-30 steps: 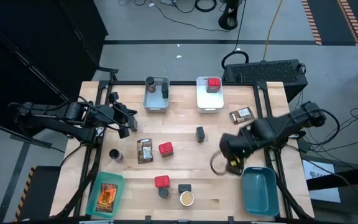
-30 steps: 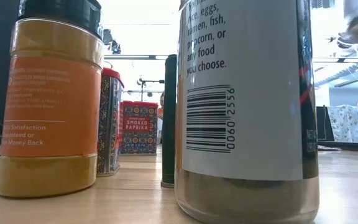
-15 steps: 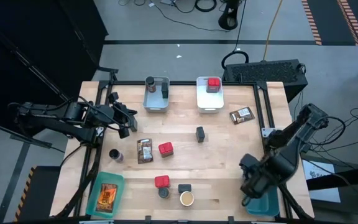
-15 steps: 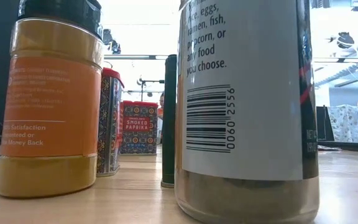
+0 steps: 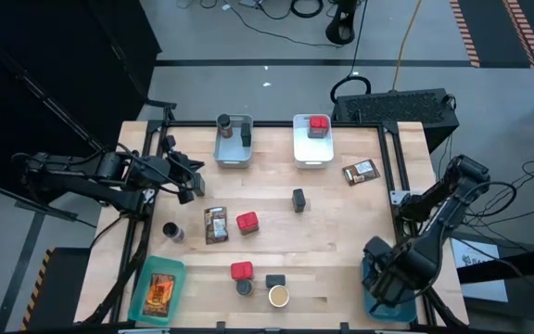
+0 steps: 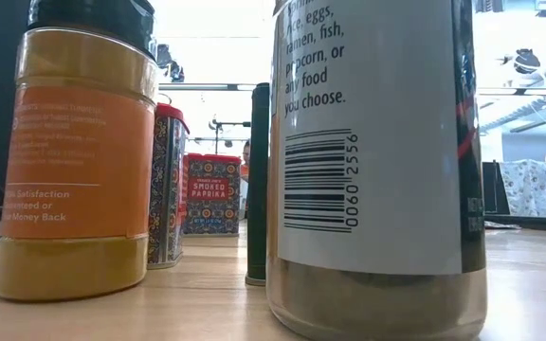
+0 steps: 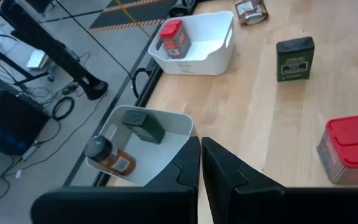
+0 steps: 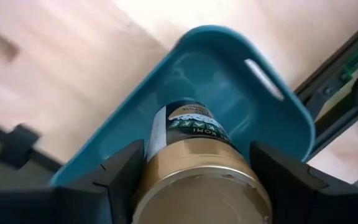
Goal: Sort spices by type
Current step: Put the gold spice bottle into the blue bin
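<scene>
Blue bin (image 8: 253,106) sits at the near right corner of the tabletop (image 5: 332,232), and the right hand (image 8: 191,177) hangs over it, its two fingers (image 8: 120,174) pinching a tan jar (image 8: 194,168) with a dark label band, tilted toward the bin's inside. Along the near edge stand a tan-topped jar (image 5: 278,296), a dark jar (image 5: 245,287), a small dark tin (image 5: 275,280) and a red tin (image 5: 240,271); a teal bin (image 5: 146,278) at the near left corner holds an orange packet (image 5: 159,292). Farther in lie a brown packet (image 5: 216,224), a second red tin (image 5: 247,222) just beside it, a dark jar (image 5: 171,231) to the left and a dark green tin (image 7: 294,58) alone mid-table. The left hand (image 7: 201,158) waits at the left edge, fingers pressed together, holding nothing. At the far edge, a grey bin (image 7: 173,134) holds a dark-capped jar (image 7: 110,157) and a dark tin (image 7: 143,125); a white bin (image 7: 219,34) holds a red tin (image 7: 171,37); a brown packet (image 5: 361,172) lies to the right.
</scene>
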